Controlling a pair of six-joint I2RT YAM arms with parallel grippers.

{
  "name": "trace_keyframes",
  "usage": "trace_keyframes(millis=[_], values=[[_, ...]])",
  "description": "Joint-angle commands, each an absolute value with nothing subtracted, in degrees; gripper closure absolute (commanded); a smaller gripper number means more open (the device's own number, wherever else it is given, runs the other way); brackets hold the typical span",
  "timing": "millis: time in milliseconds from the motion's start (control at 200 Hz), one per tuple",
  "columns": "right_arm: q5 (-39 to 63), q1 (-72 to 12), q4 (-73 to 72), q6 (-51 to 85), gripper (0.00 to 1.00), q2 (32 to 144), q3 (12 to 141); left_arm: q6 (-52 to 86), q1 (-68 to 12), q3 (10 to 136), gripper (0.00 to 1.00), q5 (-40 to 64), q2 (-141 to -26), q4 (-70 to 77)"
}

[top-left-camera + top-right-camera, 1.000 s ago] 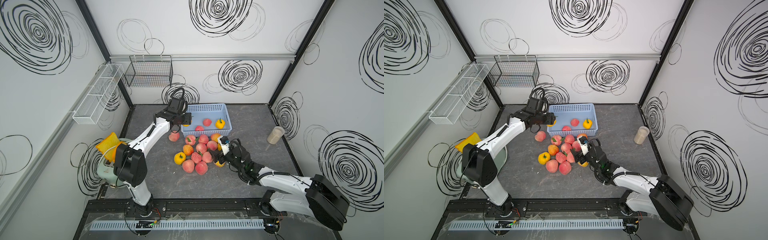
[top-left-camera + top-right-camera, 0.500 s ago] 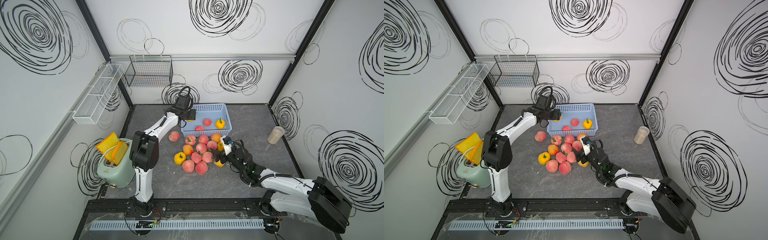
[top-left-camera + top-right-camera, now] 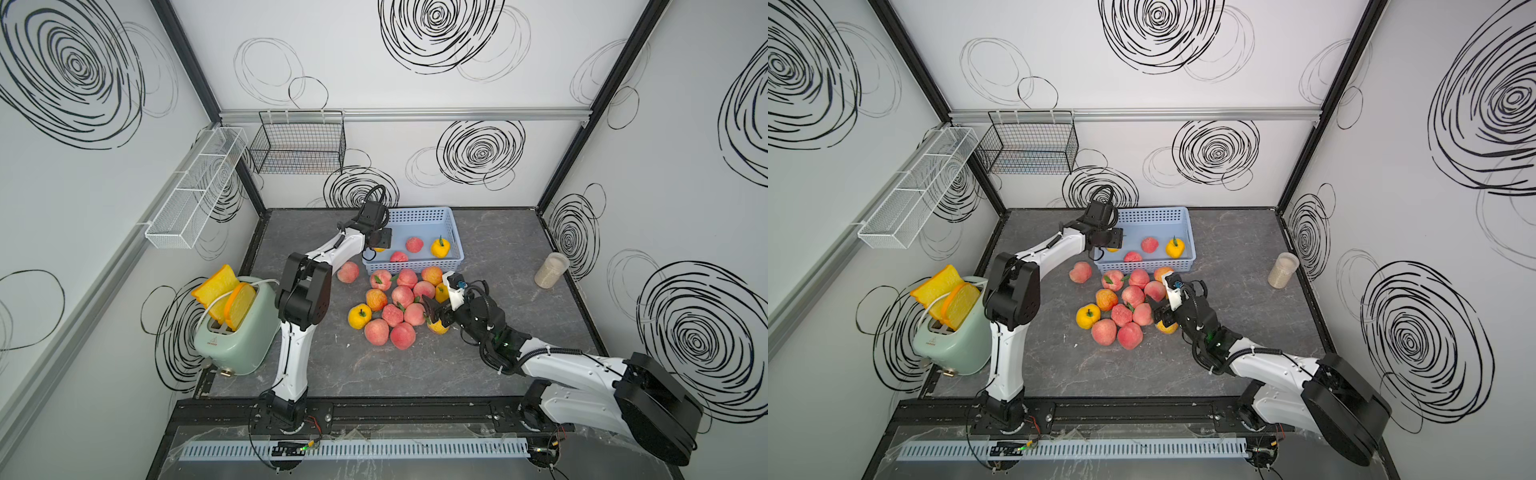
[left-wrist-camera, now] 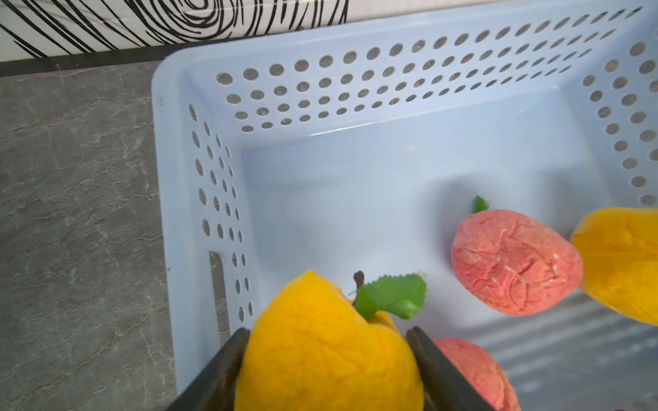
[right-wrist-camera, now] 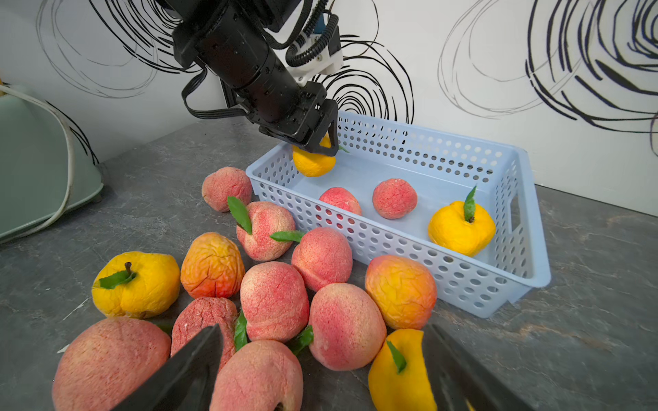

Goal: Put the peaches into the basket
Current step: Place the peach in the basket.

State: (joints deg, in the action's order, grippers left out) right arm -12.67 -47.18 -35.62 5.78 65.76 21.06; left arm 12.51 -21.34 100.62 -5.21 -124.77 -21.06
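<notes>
Task status: early stage, judged well under half complete.

The basket (image 3: 419,217) stood at the middle of the counter's (image 3: 498,257) back edge. Three peaches lay inside it: a pink peach (image 3: 414,244) near the middle, a second pink one (image 3: 399,256) against the front wall, and a yellow one (image 3: 439,247) toward the right end.

The left end effector (image 4: 325,334) was pinching a fourth fruit, the held peach (image 4: 320,370), yellow with a green leaf, between both jaws. It hung above the basket's left end, inside the rim line and clear of the floor. This peach was not yet released; opening the jaws appeared to be all that the step needed.

The pile (image 3: 402,296), a dozen or more peaches, lay on the counter directly in front of the basket, with its rearmost fruits just beside the front wall. A stray peach (image 3: 348,272) lay apart from the pile, off the basket's left front corner.

The right end effector (image 5: 322,331) sat low at the pile's right front side, jaws spread and gripping nothing. A pink fruit and a yellow one lay between the jaws. Which of the two was the target could not be told.

Left to do: release the held peach, then transfer the stray peach and the whole pile. The pile was tightly packed, so neighbours would likely roll when one is lifted.
</notes>
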Motion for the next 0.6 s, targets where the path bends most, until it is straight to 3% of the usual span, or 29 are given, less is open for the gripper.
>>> trace_keyframes(millis=[0, 595], values=[[-13.43, -47.51, -37.67, 5.93, 0.09, 66.36, 20.84, 11.75, -21.84, 100.3, 0.46, -6.38, -125.92, -18.92], [-13.85, -47.47, -37.76, 5.96, 0.08, 66.01, 20.85, 12.89, -21.89, 100.21, 0.19, -5.01, -126.1, -19.95]])
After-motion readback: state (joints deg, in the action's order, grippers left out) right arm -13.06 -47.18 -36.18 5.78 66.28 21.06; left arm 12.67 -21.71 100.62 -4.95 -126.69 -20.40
